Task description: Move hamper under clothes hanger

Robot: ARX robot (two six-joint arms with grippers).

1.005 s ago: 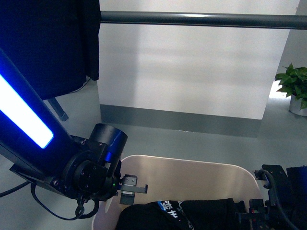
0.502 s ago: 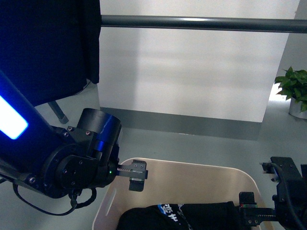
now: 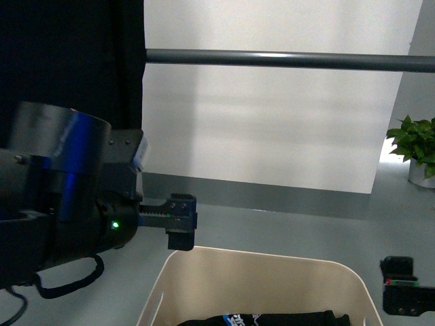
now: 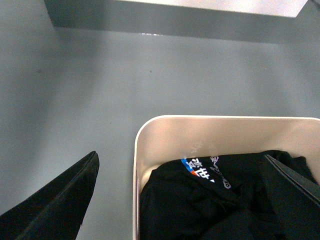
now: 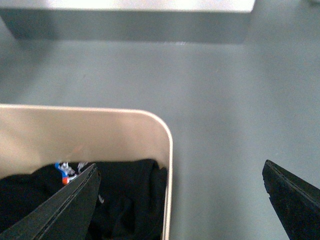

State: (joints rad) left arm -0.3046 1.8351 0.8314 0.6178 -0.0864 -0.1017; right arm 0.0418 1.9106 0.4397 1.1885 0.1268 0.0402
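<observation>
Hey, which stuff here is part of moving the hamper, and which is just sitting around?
Part of the job:
hamper
clothes hanger
left gripper
right gripper

Just around:
black clothes in the hamper
potted plant
dark garment hanging up

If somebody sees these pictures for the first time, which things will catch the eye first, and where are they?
The bulky dark left arm fills the left of the front view, a green light glowing on it, its gripper poised above the hamper. The beige hamper sits low in the middle on the grey floor, with black clothes inside. Above it, the hanger's grey bar runs across the white wall, dark cloth hanging at its left end.
</observation>
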